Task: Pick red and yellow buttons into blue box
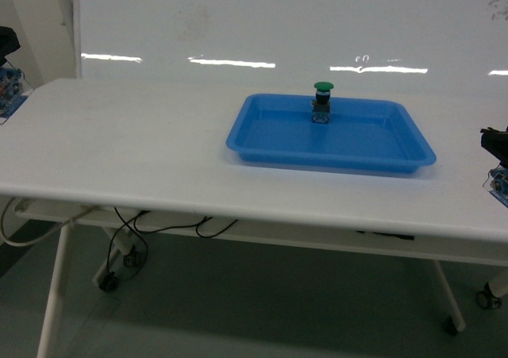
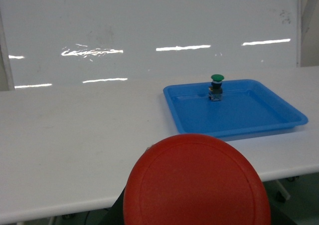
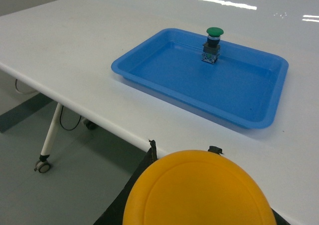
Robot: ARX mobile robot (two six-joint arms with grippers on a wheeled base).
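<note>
Left fingers: hidden; red button [image 2: 197, 182] fills the view just below my wrist, apparently clamped.
Right fingers: hidden; yellow button [image 3: 199, 190] likewise.
Ahead: green button [image 1: 322, 102] alone in shallow blue tray [image 1: 262, 140].
Progress: both picked; blue box in view, drops remain.

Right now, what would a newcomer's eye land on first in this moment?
The red cap filling the bottom of the left wrist view and the yellow cap filling the bottom of the right wrist view, each pressed close to its camera. Next comes the shallow blue tray on the white table, with a green-capped button standing upright near its far edge.
</note>
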